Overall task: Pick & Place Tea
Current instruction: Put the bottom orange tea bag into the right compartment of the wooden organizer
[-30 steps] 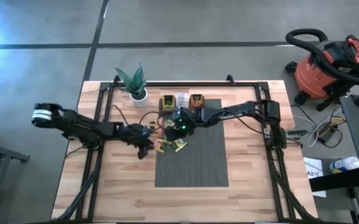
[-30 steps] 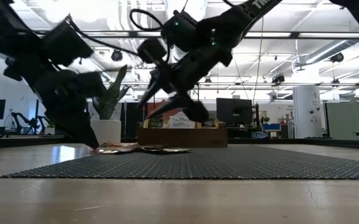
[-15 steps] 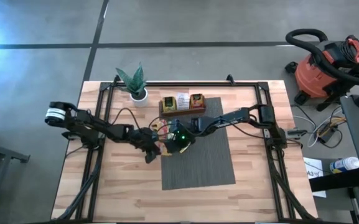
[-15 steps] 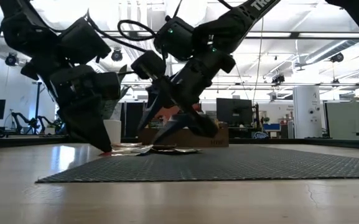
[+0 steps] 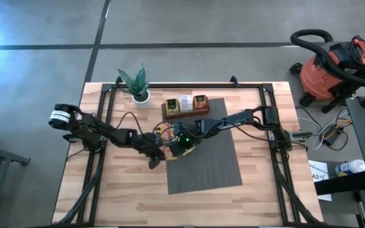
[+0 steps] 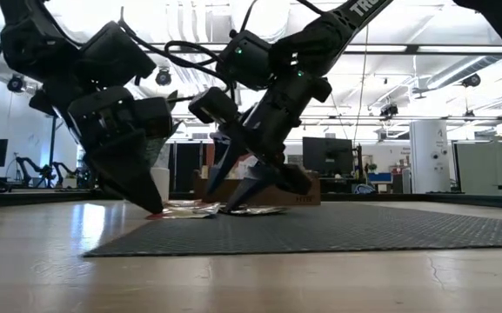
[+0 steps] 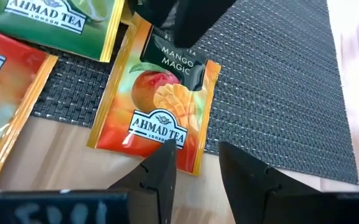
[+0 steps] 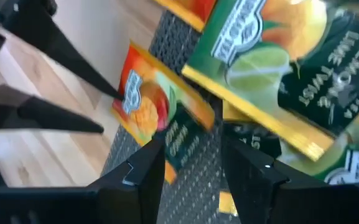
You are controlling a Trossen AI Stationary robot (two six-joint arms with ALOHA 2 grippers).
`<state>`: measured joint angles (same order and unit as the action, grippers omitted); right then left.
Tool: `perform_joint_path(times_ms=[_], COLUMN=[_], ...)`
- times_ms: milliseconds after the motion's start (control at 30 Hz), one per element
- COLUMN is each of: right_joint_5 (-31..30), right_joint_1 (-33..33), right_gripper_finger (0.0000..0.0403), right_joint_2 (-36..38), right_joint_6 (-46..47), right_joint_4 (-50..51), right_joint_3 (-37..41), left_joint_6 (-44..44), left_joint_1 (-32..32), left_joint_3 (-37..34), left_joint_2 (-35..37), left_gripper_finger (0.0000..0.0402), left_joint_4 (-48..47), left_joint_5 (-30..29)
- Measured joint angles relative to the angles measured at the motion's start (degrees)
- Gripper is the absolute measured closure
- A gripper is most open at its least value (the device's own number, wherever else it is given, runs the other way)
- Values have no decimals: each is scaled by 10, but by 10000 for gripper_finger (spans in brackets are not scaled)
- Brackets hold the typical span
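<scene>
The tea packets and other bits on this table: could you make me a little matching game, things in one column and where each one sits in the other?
Things:
1. orange Mango Magic tea sachet
2. small potted green plant
3. long brown wooden compartment tray
4. red shop vacuum

Places:
A. on the floor beyond the table's right side
B. at the table's far edge, left of the tray
C. half on the grey woven mat, half on bare wood
D. at the mat's far edge

Pairs: 1-C, 2-B, 3-D, 4-A

Left hand [image 5: 157, 158] and right hand [image 5: 176, 151], fingers parted, tips down, close together.
</scene>
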<state>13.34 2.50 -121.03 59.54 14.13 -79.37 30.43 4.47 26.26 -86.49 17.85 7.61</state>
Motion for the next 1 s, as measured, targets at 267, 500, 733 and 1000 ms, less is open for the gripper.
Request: perform_joint_path(times_ms=[267, 500, 733, 1000], right_joint_5=[-20, 7, 22, 22], right_joint_1=[1, 0, 0, -1], right_gripper_finger=[250, 265, 297, 298], right_joint_2=[0, 0, 1, 2], right_joint_6=[-15, -69, -59, -44], right_joint_4=[0, -1, 23, 31], right_joint_3=[0, 0, 0, 0], left_joint_6=[-1, 1, 13, 16], left_joint_1=[0, 0, 0, 0], left_joint_3=[0, 0, 0, 1], left_joint_2=[-27, -38, -37, -37], left_gripper_finger=[278, 278, 278, 278], left_joint_4=[49, 76, 76, 77], left_joint_5=[-10, -14, -22, -22])
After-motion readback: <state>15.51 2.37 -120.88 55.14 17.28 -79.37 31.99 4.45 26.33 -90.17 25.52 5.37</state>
